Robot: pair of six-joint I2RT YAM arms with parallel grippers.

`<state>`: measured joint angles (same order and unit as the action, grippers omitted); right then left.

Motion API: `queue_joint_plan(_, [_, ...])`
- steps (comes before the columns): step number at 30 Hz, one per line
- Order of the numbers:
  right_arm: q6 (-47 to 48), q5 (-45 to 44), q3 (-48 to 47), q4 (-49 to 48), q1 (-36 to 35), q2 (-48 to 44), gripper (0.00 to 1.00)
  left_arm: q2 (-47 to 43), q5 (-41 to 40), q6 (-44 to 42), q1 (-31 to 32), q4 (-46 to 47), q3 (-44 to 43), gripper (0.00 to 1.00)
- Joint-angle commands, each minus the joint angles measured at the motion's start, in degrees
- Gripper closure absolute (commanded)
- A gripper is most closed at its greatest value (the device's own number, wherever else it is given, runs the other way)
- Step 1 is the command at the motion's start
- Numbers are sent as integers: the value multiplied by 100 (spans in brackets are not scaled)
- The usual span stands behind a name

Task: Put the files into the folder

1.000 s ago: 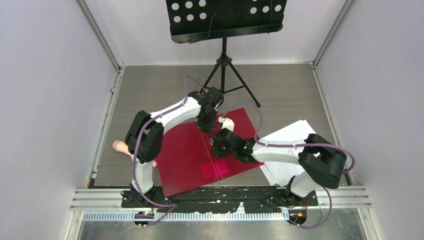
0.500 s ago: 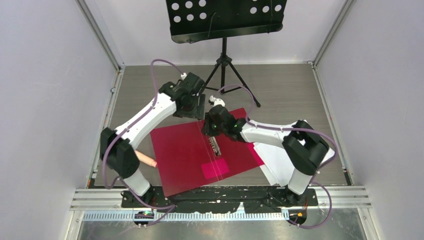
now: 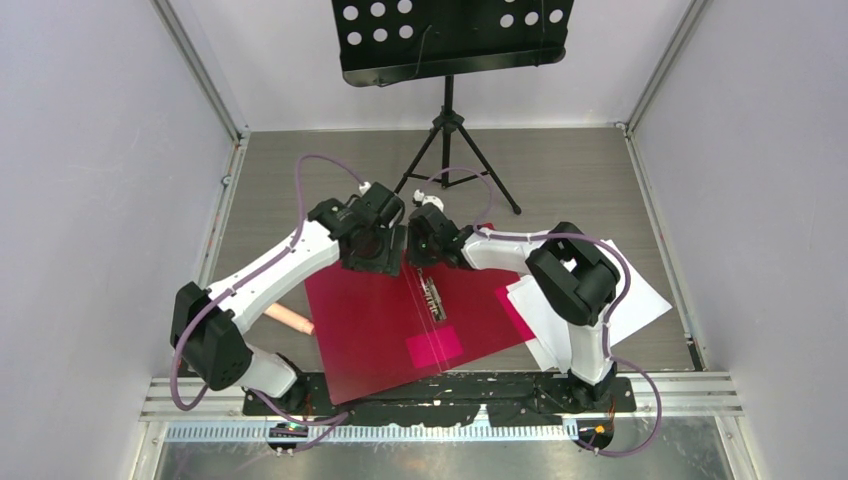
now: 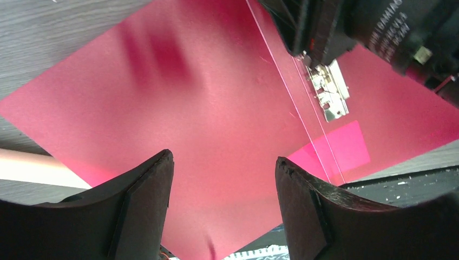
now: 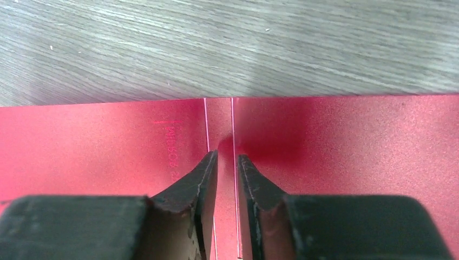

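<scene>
Folder (image 3: 400,310): thin, flat, glossy crimson sheet, lying open on the grey wood-grain worktop (image 3: 300,180), turned at a slant to the arms' bases. Two fine parallel crease lines run down its middle. Just right of those lines, a small metal spring clip (image 3: 432,295), silver and narrow. Nearer the folder's near edge, a pink rectangular patch (image 3: 433,345), paler than the cover.

Files (image 3: 640,300): plain white sheets, thin stack, corners fanned a little, on the worktop just beside the folder's right edge, partly hidden under the right arm.

Pale peach rod (image 3: 288,319), smooth and round, at the folder's left edge.

Black perforated music stand (image 3: 450,35) on a tripod, beyond the folder's far edge.

Left arm: stretched long from its base, elbow out to the left of the folder, wrist bent down over the folder's far left part. Left end effector (image 4: 223,162): dark fingers wide apart, nothing between them, above the red surface.

Right arm: folded back on itself, forearm reaching across to the folder's far edge. Right end effector (image 5: 226,157): fingers nearly together, only a thin slit left, tips down at the crease strip close to the folder's far edge; whether they touch it I cannot tell
</scene>
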<state>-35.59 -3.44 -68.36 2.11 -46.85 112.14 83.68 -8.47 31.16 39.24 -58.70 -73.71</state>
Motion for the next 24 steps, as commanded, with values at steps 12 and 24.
queue_joint_plan(12, [165,-782,-271,1288,356,-1596,47,422,-8,755,882,640,115,31])
queue_joint_plan(24, [-2100,-2772,2941,3479,979,-5363,12,1593,152,915,1941,1030,-1233,17])
